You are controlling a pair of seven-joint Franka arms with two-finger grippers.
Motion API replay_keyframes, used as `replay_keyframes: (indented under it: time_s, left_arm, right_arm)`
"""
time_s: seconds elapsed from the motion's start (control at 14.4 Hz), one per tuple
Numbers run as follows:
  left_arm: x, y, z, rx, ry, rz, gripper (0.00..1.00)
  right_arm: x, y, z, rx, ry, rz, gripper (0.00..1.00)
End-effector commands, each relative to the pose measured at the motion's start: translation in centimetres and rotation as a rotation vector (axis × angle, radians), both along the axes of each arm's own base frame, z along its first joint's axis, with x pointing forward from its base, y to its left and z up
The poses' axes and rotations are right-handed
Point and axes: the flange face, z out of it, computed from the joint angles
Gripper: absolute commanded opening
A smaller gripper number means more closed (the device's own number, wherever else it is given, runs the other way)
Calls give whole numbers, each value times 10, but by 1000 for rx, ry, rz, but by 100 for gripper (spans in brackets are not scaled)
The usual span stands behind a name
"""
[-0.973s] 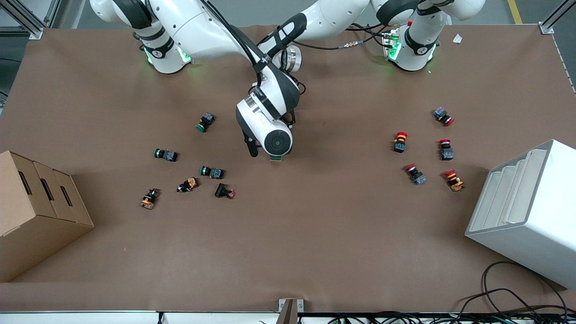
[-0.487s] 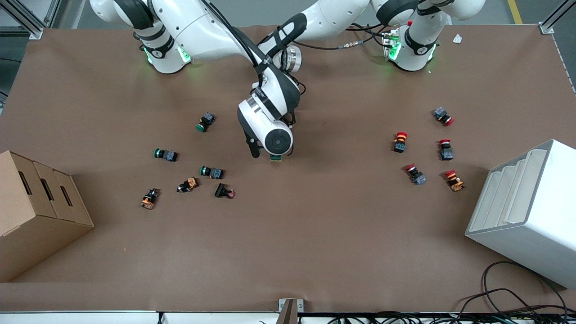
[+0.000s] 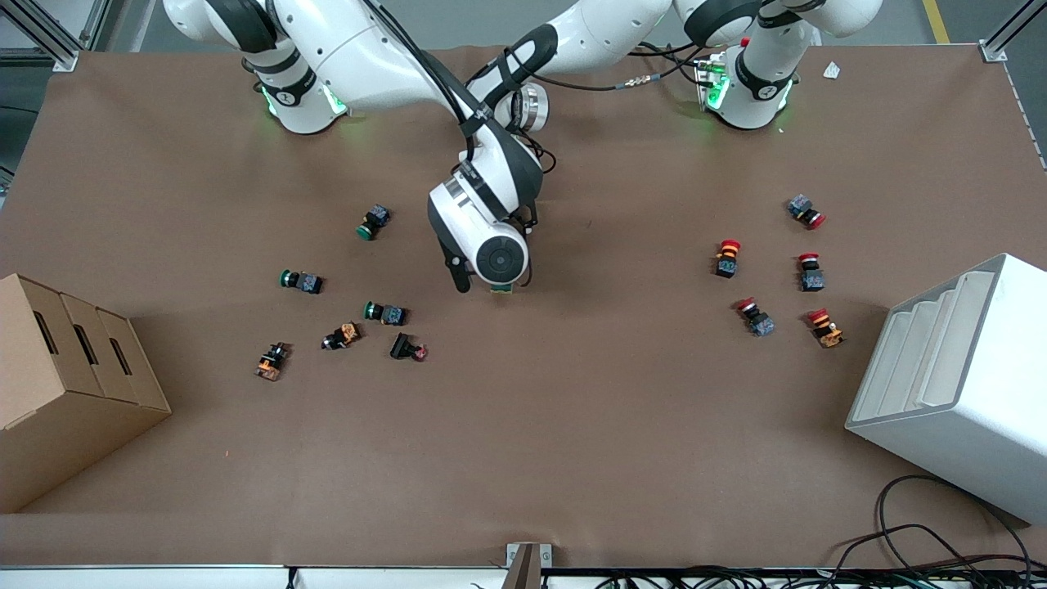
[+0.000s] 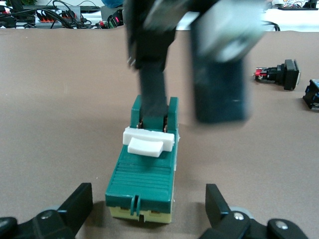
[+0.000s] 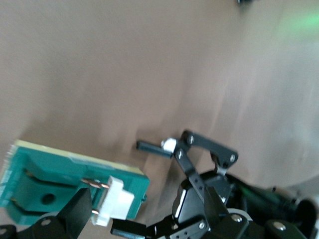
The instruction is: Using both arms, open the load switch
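Note:
The load switch (image 4: 144,179) is a dark-green block with a white lever (image 4: 147,142). It lies flat mid-table, and only its end (image 3: 501,288) peeks out from under the right arm's hand. My left gripper (image 4: 147,195) is open, one finger on each side of the switch's end, with gaps showing. It is hidden in the front view. My right gripper (image 4: 185,117) is open too. One of its fingers (image 4: 152,99) stands down in the switch's slot just past the lever, and the other hangs beside the block. The right wrist view shows the switch (image 5: 55,184) and its lever (image 5: 112,201).
Green-capped push buttons (image 3: 301,281) lie scattered toward the right arm's end, near a cardboard box (image 3: 65,384). Red-capped push buttons (image 3: 726,257) lie toward the left arm's end, near a white rack (image 3: 957,384). Cables (image 3: 924,532) hang at the table's near edge.
The right arm's hand has shifted slightly over the switch. The switch stays in place.

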Motion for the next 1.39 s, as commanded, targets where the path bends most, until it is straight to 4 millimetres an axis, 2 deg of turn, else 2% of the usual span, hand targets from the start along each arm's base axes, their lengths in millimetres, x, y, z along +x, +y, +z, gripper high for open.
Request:
replay_keyframes:
  time_s: [0.0,0.14,0.28,0.49,0.63,0.76,0.83,0.9,1.04,1.11,1.18,1.32]
  left_arm:
    - [1,-2,-3,-6,-28,-7,100]
    - [2,-2,-3,-6,-28,-6,100]
    - [5,-5,4,-17,-32,-1,100]
    - [15,-18,23,-54,-31,17,100]
    - [23,-23,35,-77,1,52,100]
    - [37,-25,61,-47,54,77,100]
    - [43,-31,80,-44,91,91,100]
    - [52,-35,94,-34,126,112,100]
    - [76,-46,139,-38,204,155,100]
    - [91,-44,167,-33,245,175,100]
    - [103,-39,188,-23,281,183,100]
    - [130,-34,235,-65,356,207,100]
  right_arm:
    - [47,-69,63,75,-4,140,100]
    - [80,-129,104,158,-8,260,100]
    - [101,-183,147,227,-30,405,100]
    - [119,-251,212,313,-104,649,100]
    - [131,-306,246,373,-143,792,100]
    - [135,-357,274,363,-150,923,100]
    - [133,-374,284,378,-149,980,100]
    - [134,-401,292,398,-156,1011,100]
    - [135,-451,301,436,-167,1070,100]
    - [135,-471,305,448,-174,1083,100]
    - [135,-490,305,461,-184,1079,100]
    - [135,-499,305,463,-187,1072,100]
